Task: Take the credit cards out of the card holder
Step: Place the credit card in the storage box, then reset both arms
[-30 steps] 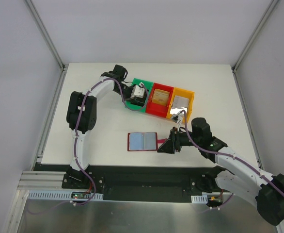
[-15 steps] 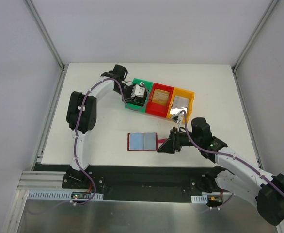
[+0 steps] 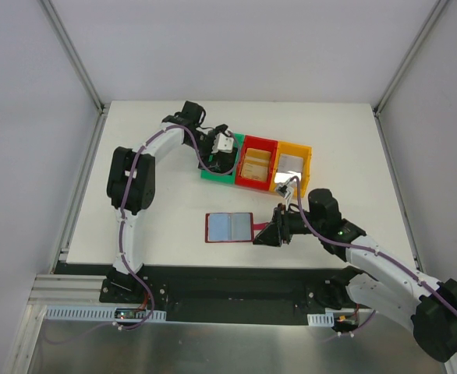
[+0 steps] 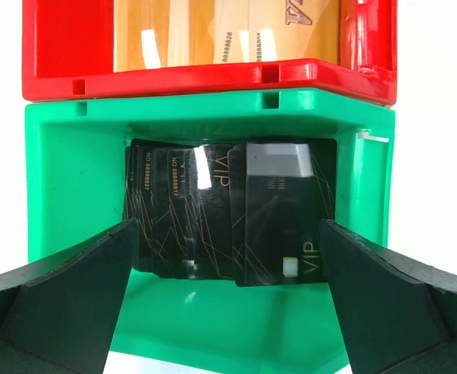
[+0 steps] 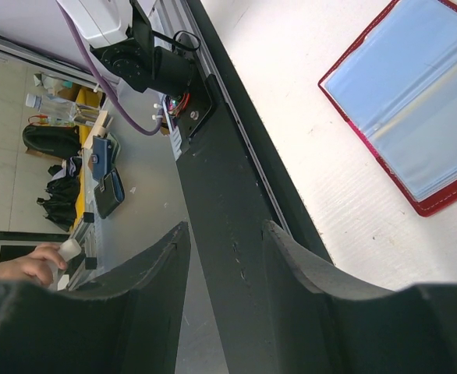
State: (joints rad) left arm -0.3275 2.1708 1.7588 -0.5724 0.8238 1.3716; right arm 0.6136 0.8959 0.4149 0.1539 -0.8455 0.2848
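The card holder (image 3: 228, 227) lies open on the white table, a red bifold with blue-grey pockets (image 5: 416, 101). Several black credit cards (image 4: 228, 218) lie fanned inside the green bin (image 4: 72, 179). My left gripper (image 4: 227, 230) hangs open just above them, one finger on each side, touching none of them. From the top view it (image 3: 222, 146) sits over the green bin (image 3: 211, 174). My right gripper (image 3: 265, 235) is held up beside the holder's small red tab (image 3: 255, 226); its jaws (image 5: 224, 234) stand apart with nothing between them.
A red bin (image 3: 248, 181) holding tan-gold cards (image 4: 221, 31) and an orange bin (image 3: 300, 148) holding a silvery card (image 3: 291, 164) stand in a row right of the green one. The table's front edge and black rail (image 5: 221, 156) run under the right gripper.
My left gripper has opened wide over the green bin and drawn back a little, leaving a black card on the pile. The right arm and the card holder have not moved.
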